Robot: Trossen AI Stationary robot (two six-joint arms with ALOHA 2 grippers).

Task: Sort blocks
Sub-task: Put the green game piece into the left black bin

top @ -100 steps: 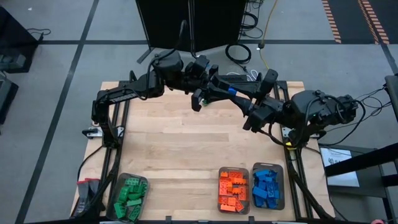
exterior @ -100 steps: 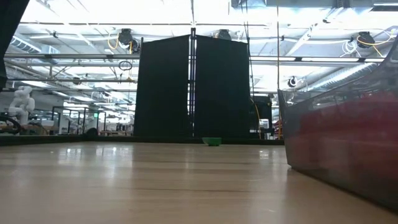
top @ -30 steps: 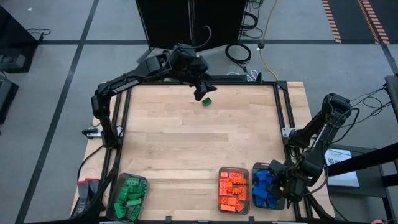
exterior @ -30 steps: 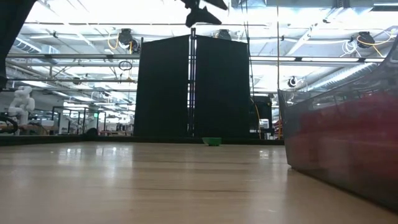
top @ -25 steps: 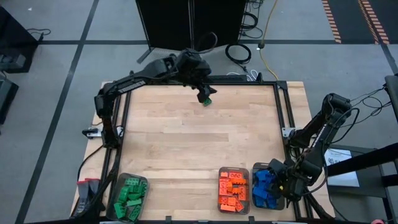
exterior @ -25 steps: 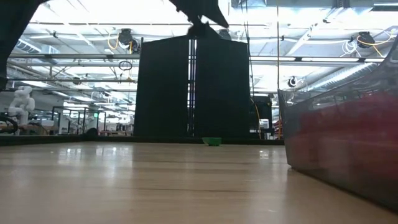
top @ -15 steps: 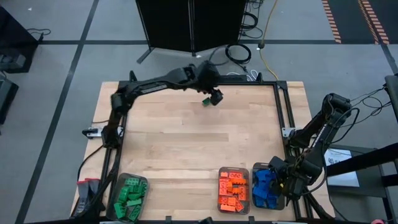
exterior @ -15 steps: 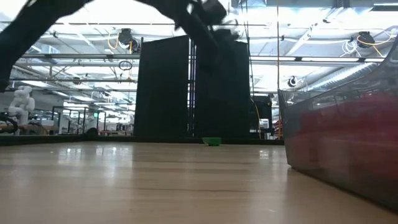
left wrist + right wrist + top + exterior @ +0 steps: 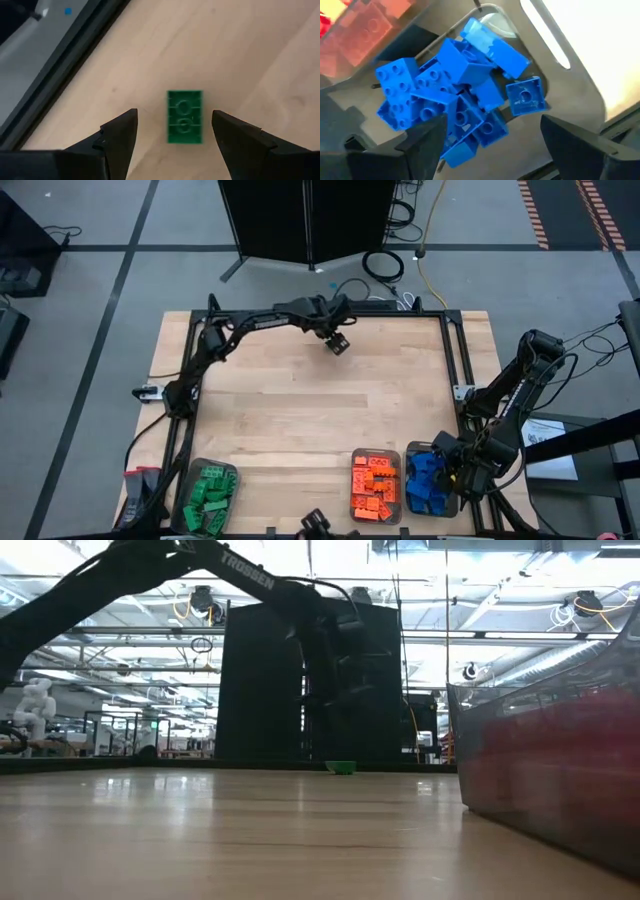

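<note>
Left wrist view gives us our clearest look: the left gripper [image 9: 173, 131] hangs over a single green block [image 9: 185, 116] lying flat on the bare table [image 9: 250, 45], studs down, with the two fingers spread wide on either side of it and gripping nothing. In the high view this same block sits at the upper centre of the frame, near the table's far edge, under the left gripper [image 9: 339, 343].

We judge the main risk to be the descent. The block lies a little nearer one finger than the other, so a finger could land on its edge, tip it or push it sideways toward the black frame rail [image 9: 65, 65]. Closing before the fingers reach the wood might pinch only the block's upper edge, and the small block could then slip out on the long carry to the green tray [image 9: 209, 496] at the lower left.

At the lower right of the high view, the right gripper [image 9: 457, 470] sits over the blue tray [image 9: 431, 479]. Its wrist view shows the fingers wide apart and empty above the heaped blue blocks [image 9: 462, 105]. We think a careless withdrawal could catch the tray wall and shift it against the orange tray [image 9: 375, 485] beside it.
</note>
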